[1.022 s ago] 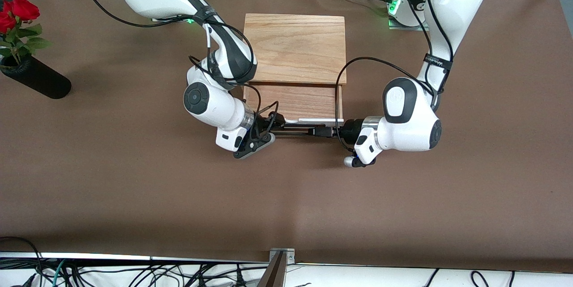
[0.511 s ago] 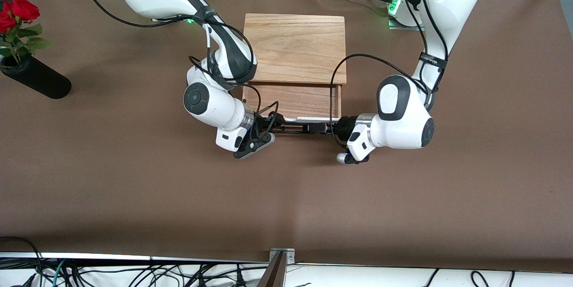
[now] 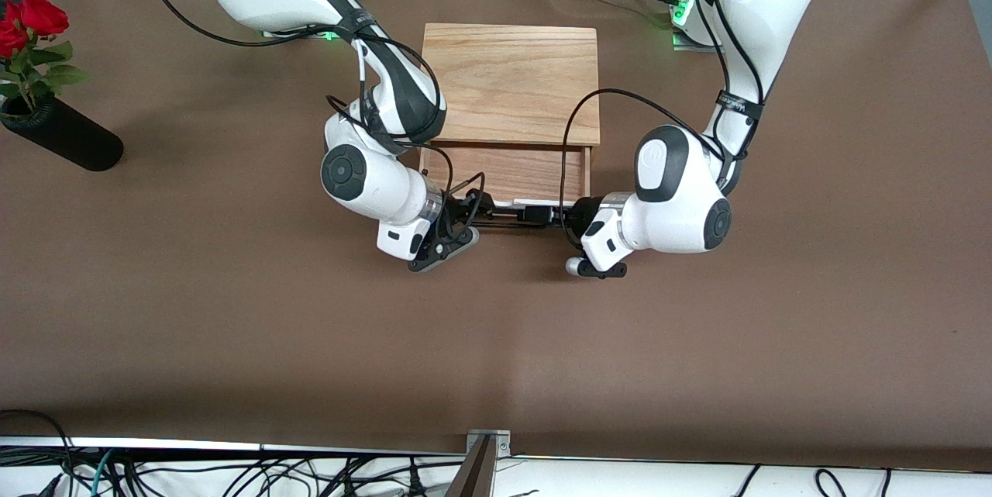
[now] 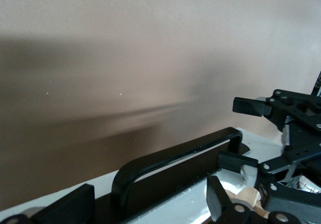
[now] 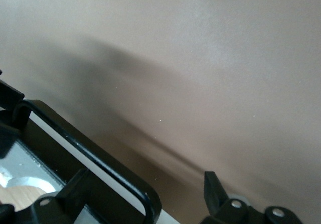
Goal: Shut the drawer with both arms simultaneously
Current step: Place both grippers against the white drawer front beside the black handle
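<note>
The drawer (image 3: 508, 171) stands partly open out of the oak box, nearer the front camera, with its white front panel (image 3: 535, 205) and black bar handle (image 3: 508, 222). My left gripper (image 3: 542, 215) is at the handle's end toward the left arm; in the left wrist view the gripper (image 4: 145, 204) is open with its fingers (image 4: 67, 206) either side of the handle (image 4: 175, 156). My right gripper (image 3: 485, 214) is at the handle's other end; in the right wrist view it (image 5: 145, 194) is open astride the handle's curved end (image 5: 100, 158). The right gripper also shows in the left wrist view (image 4: 293, 133).
The box's plain wooden top (image 3: 511, 82) lies between the two arms. A black vase with red roses (image 3: 66, 139) lies at the right arm's end of the table. Brown table cover (image 3: 496, 342) stretches toward the front camera.
My left arm has slid along the handle toward the right arm's end. The drawer's front has moved a little toward the box. My right arm has shifted only slightly.
</note>
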Controlling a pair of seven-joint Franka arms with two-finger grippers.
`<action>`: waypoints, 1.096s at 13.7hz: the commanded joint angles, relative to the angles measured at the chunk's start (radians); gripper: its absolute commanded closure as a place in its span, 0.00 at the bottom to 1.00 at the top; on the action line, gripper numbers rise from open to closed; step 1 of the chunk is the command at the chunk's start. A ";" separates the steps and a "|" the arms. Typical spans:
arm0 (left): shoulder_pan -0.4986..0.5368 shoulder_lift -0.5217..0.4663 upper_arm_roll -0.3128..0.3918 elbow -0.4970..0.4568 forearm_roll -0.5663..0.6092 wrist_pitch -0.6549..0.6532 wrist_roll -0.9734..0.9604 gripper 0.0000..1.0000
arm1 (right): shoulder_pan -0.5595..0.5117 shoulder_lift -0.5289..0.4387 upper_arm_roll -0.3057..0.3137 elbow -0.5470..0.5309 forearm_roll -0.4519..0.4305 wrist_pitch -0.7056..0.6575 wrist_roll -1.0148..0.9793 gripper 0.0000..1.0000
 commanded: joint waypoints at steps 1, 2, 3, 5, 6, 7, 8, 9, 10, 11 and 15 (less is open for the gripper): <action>-0.022 0.010 0.003 0.004 0.101 -0.028 0.002 0.00 | 0.014 0.007 0.015 0.023 0.040 -0.065 0.044 0.00; -0.027 0.010 0.003 0.004 0.127 -0.031 0.002 0.00 | 0.014 0.007 0.024 0.023 0.039 -0.074 0.081 0.00; -0.029 0.010 0.003 0.002 0.130 -0.037 0.002 0.00 | 0.014 0.004 0.027 0.023 0.039 -0.086 0.090 0.00; -0.032 0.005 0.003 0.002 0.132 -0.057 0.000 0.00 | 0.016 0.001 0.029 0.023 0.039 -0.112 0.092 0.00; -0.030 0.001 0.003 0.002 0.132 -0.074 -0.001 0.00 | 0.017 -0.001 0.029 0.023 0.039 -0.119 0.092 0.00; -0.030 -0.004 0.003 0.002 0.132 -0.098 -0.001 0.00 | 0.022 -0.002 0.027 0.025 0.039 -0.126 0.093 0.00; -0.029 -0.007 0.005 0.002 0.132 -0.129 -0.001 0.00 | 0.022 -0.004 0.027 0.025 0.039 -0.129 0.093 0.00; -0.024 -0.015 0.007 0.001 0.132 -0.158 -0.001 0.00 | 0.023 -0.006 0.029 0.025 0.040 -0.129 0.093 0.00; -0.023 -0.018 0.008 -0.003 0.144 -0.181 -0.003 0.00 | 0.025 -0.004 0.029 0.025 0.040 -0.134 0.093 0.00; -0.021 -0.021 0.007 -0.004 0.165 -0.193 -0.005 0.00 | 0.031 -0.006 0.029 0.025 0.040 -0.151 0.093 0.00; -0.021 -0.021 0.007 -0.010 0.182 -0.220 -0.005 0.00 | 0.031 -0.012 0.027 0.025 0.040 -0.241 0.148 0.00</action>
